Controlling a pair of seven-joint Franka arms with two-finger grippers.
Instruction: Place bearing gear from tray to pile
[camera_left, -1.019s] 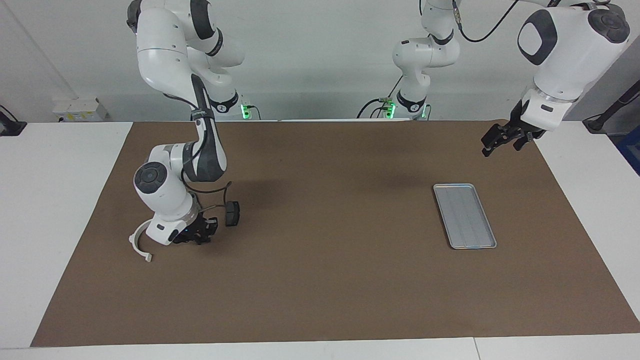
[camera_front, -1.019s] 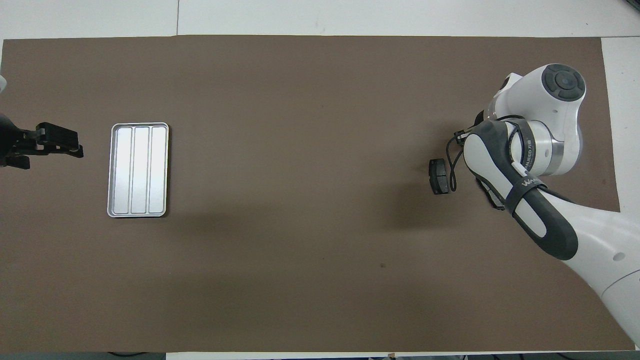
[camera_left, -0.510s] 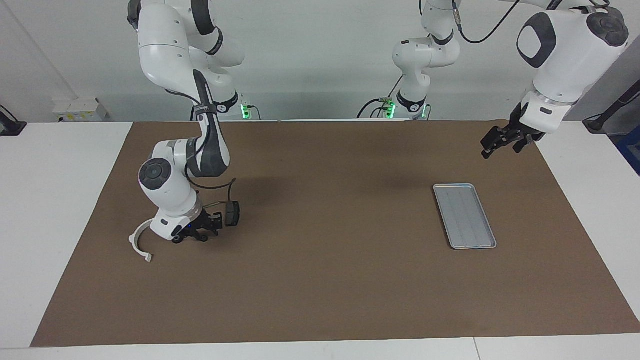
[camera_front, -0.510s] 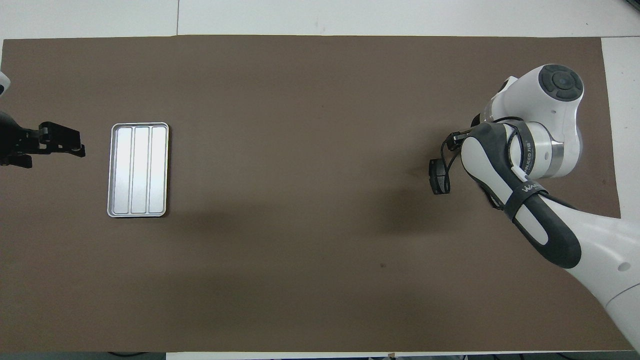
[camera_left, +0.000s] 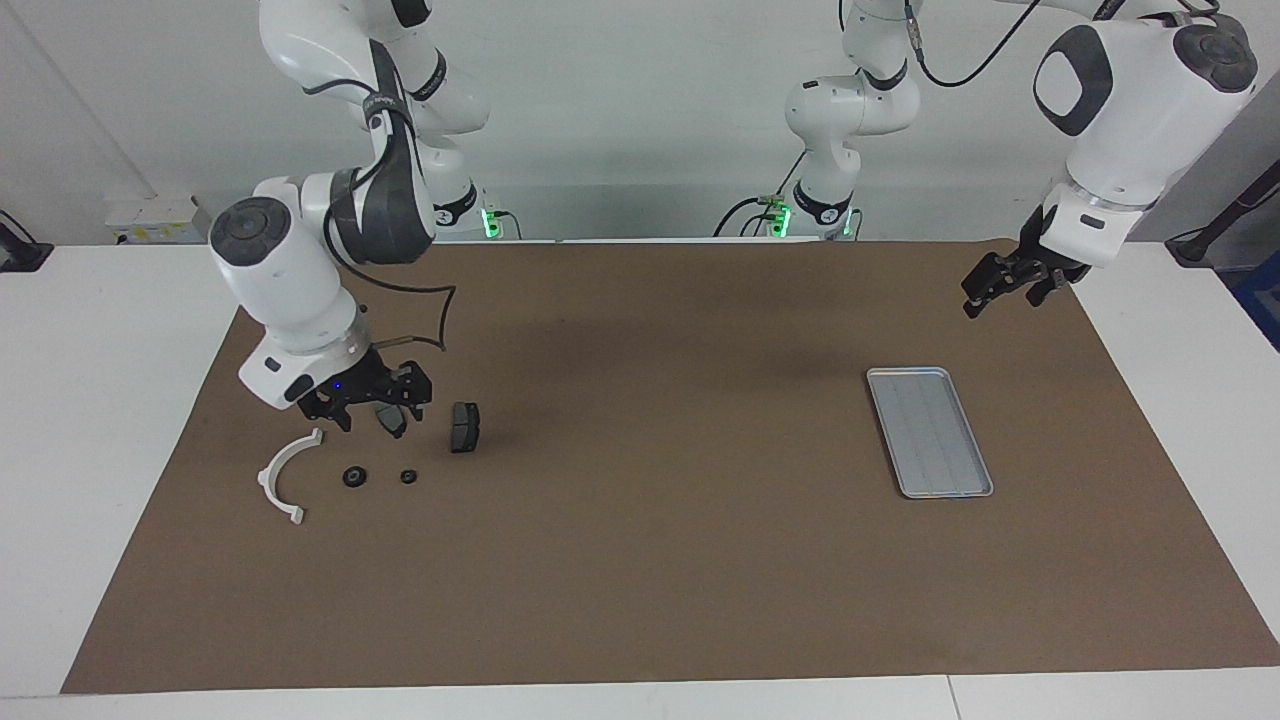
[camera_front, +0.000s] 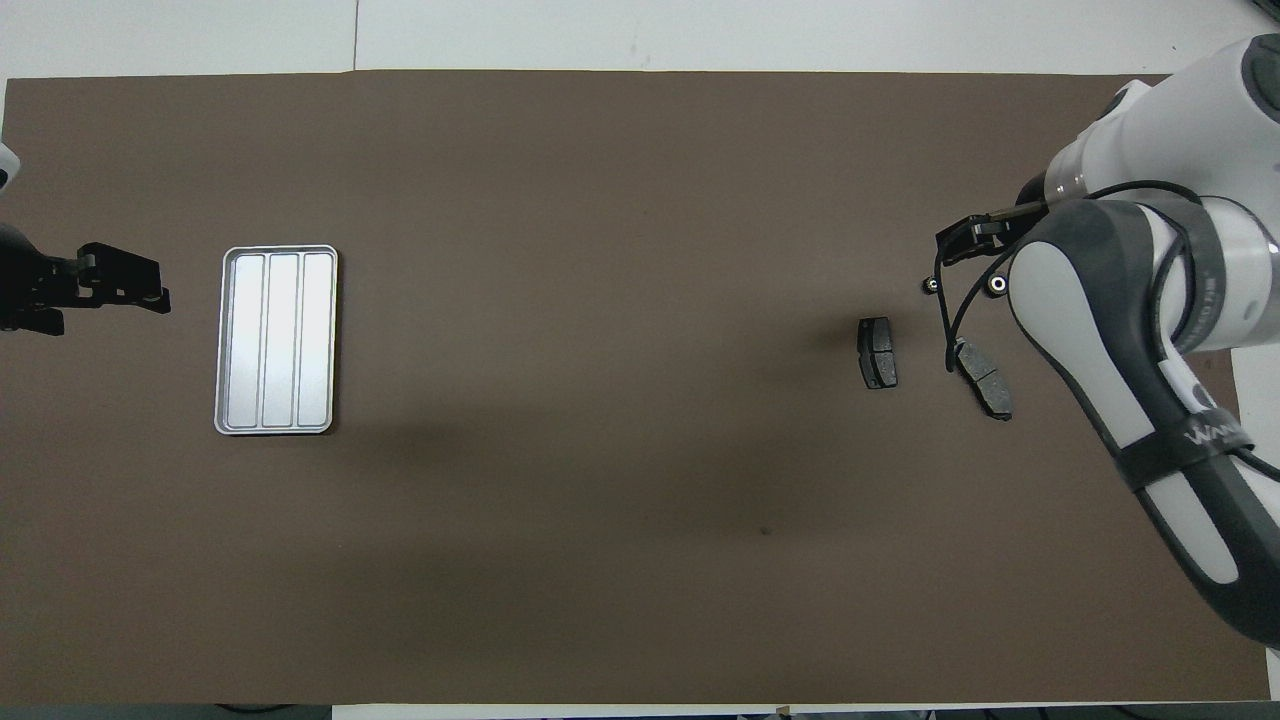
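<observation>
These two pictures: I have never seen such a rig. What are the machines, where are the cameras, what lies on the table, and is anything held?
Two white robot arms stand at a table covered by a brown mat. One camera faces them from across the table; the other looks down from above their own end, so the sides are swapped between the views. The right gripper hangs open and empty, raised over a small pile: a white half-ring bracket, two dark plates and two small round black parts. The left gripper waits open and empty in the air by the mat's edge at the left arm's end of the table. A silver tray lies toward that end with nothing in it.
</observation>
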